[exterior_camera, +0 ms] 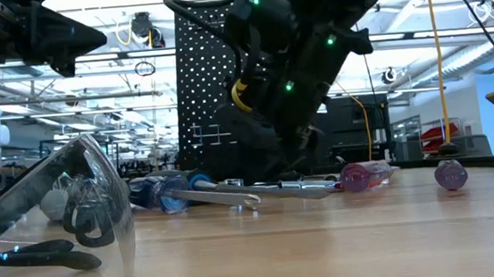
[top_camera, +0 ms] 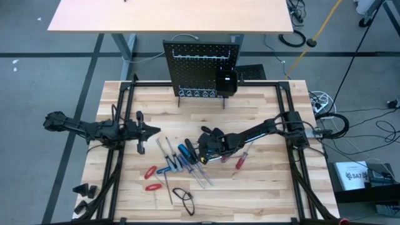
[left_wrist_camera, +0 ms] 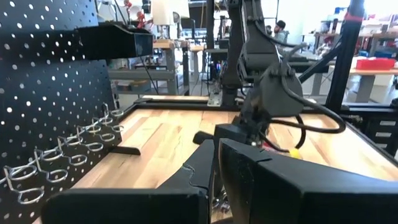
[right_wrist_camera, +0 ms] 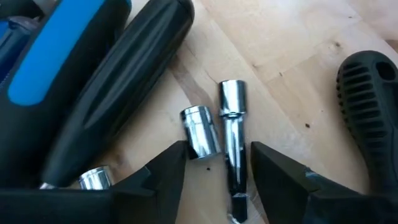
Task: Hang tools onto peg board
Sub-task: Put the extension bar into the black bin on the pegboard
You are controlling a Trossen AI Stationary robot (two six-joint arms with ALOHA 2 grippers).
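1. Jaws of the right gripper (right_wrist_camera: 214, 171) stand apart, a finger on either side of a slim silver bit (right_wrist_camera: 232, 146) that lies flat on the table (top_camera: 262, 181); they straddle it without clearly touching it.
2. Just beside that bit lies a short silver socket (right_wrist_camera: 200, 130), and another silver piece (right_wrist_camera: 96, 177) shows near the edge by one finger.
3. Close to these lie a black-handled screwdriver (right_wrist_camera: 118, 87) and a blue-handled one (right_wrist_camera: 50, 59), while a ribbed black handle (right_wrist_camera: 370, 118) lies on the far side of the bit.
4. From above, the right gripper (top_camera: 209, 147) is low over the middle of the table, at the edge of the scattered tools (top_camera: 178, 165).
5. Among those tools are red-handled T-handle hex keys (top_camera: 152, 177) and a red-handled screwdriver (top_camera: 241, 159) lying apart on the other side of the gripper.
6. Left gripper (top_camera: 153, 131) hangs over the left part of the table with its jaws drawn together, and it appears to hold nothing, though its fingertips are poorly seen.
7. At the table's far edge the peg board (top_camera: 201, 65) stands upright, with a row of bare metal hooks (left_wrist_camera: 74, 146) and a small black bin (top_camera: 225, 83) on it.
8. Clear safety glasses (exterior_camera: 52, 214) lie on the near part of the table.
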